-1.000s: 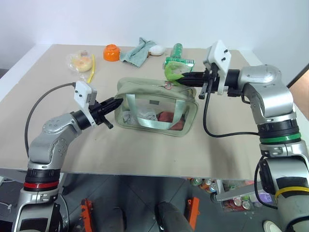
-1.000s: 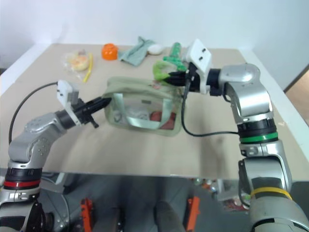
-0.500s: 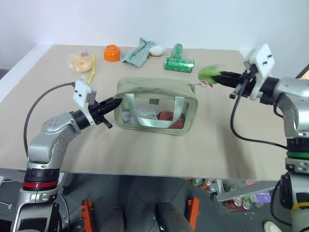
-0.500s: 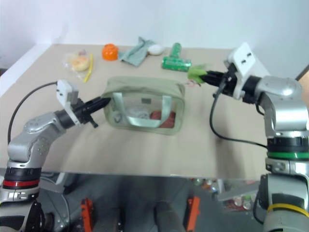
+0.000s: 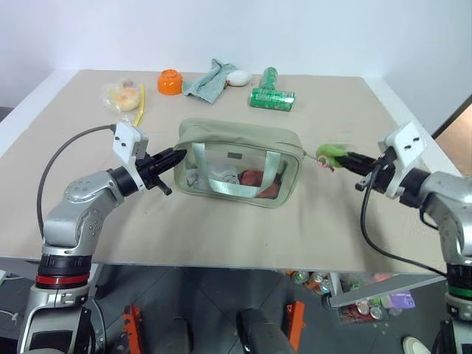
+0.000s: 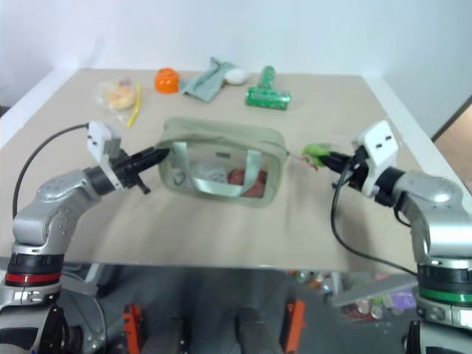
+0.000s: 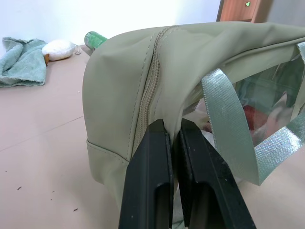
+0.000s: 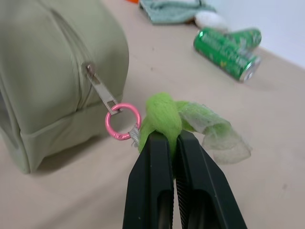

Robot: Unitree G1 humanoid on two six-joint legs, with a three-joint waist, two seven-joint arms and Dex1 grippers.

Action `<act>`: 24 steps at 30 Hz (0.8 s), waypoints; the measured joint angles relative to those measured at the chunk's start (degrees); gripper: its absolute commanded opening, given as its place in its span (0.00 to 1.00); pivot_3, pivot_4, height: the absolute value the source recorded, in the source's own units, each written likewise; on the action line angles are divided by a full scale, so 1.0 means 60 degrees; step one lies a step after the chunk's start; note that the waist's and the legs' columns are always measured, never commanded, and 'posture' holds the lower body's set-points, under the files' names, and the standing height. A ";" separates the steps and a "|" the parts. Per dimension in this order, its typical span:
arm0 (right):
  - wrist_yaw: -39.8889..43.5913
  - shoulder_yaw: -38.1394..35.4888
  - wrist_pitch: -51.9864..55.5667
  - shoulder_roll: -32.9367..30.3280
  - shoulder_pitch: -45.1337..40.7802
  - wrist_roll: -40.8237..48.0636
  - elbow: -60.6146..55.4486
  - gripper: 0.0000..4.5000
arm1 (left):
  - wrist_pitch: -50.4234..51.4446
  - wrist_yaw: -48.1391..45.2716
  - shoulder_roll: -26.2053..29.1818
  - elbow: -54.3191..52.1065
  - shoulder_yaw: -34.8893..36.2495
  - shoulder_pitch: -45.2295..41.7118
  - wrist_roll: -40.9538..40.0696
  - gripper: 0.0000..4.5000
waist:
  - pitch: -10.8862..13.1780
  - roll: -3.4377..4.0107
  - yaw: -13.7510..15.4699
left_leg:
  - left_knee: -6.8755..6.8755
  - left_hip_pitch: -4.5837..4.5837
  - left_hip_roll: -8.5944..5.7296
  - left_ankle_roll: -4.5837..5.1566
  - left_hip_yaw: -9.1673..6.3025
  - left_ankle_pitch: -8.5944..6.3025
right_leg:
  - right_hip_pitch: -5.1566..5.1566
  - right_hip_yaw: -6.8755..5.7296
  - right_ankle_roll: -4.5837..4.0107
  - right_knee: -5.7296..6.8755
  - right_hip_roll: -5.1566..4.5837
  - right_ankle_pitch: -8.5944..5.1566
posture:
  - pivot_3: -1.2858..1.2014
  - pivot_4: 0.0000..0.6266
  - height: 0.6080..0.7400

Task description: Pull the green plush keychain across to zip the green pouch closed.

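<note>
Right gripper point(image 8: 173, 143): its two black fingers were clamped on the small lime-green plush keychain point(image 8: 163, 117), held off the right end of the pouch, toward the table's right edge.
Keychain link: a pink metal ring point(image 8: 123, 121) joined the plush to the silver zipper pull point(image 8: 99, 87), which sat at the pouch's right end, with the zipper line running closed along the top.
Left gripper point(image 7: 172, 138): its fingers were pinched together on the fabric at the pouch's left end, right beside the zipper seam.
Green pouch point(image 5: 237, 161): the boxy sage-green fabric pouch with clear plastic sides and two strap handles stood near the middle of the beige table point(image 5: 221, 228), with reddish and pale items visible inside.
Far edge of table: two green drink cans point(image 5: 272, 97) lay on their sides, with a white egg-shaped object point(image 5: 238, 77) and a crumpled teal-grey cloth point(image 5: 209, 80) to their left.
Far left corner: an orange bowl point(image 5: 170, 80), a clear bag of yellowish contents point(image 5: 123, 93) and a yellow stick point(image 5: 139, 110) lay there, well apart from the pouch.
</note>
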 measured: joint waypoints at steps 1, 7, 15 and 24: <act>-0.0108 0.0090 -0.0003 0.0152 0.0091 -0.0021 -0.0008 0.00 | 0.0000 0.0001 -0.0009 -0.0001 0.0000 0.0000 -0.0001 0.00 | 0.0000 0.0000 -0.0001 | 0.0000 0.0001 0.0000 0.0000 0.0001 0.0000 | 0.0000 0.0000 0.0000 0.0000 0.0000 0.0001 | 0.52 0.24 1.00; -0.0589 0.0293 -0.0114 0.0573 0.0146 -0.0132 -0.0032 0.00 | -0.0037 0.0012 -0.0028 -0.0003 0.0000 0.0000 0.0018 0.00 | 0.0000 0.0000 -0.0003 | 0.0001 0.0001 -0.0001 0.0000 0.0003 0.0000 | 0.0001 0.0002 0.0001 -0.0001 0.0000 0.0001 | 0.52 0.24 1.00; -0.0488 0.0290 -0.0057 0.0552 -0.0039 -0.0071 0.0167 0.45 | -0.0096 0.0061 -0.0038 -0.0004 0.0002 0.0001 0.0115 0.00 | 0.0000 0.0000 0.0003 | -0.0001 -0.0002 -0.0001 0.0000 0.0002 0.0000 | 0.0000 0.0003 0.0004 -0.0002 0.0001 0.0000 | 0.52 0.24 1.00; 0.0759 -0.0919 0.1921 -0.0804 -0.0079 0.1996 0.0015 1.00 | -0.0073 -0.0034 0.0006 -0.0078 0.0078 0.0001 -0.0024 0.71 | 0.0000 0.0000 0.0020 | 0.0005 -0.0001 -0.0003 0.0000 -0.0002 0.0000 | 0.0009 0.0000 0.0004 -0.0002 0.0000 -0.0001 | 0.52 0.24 1.00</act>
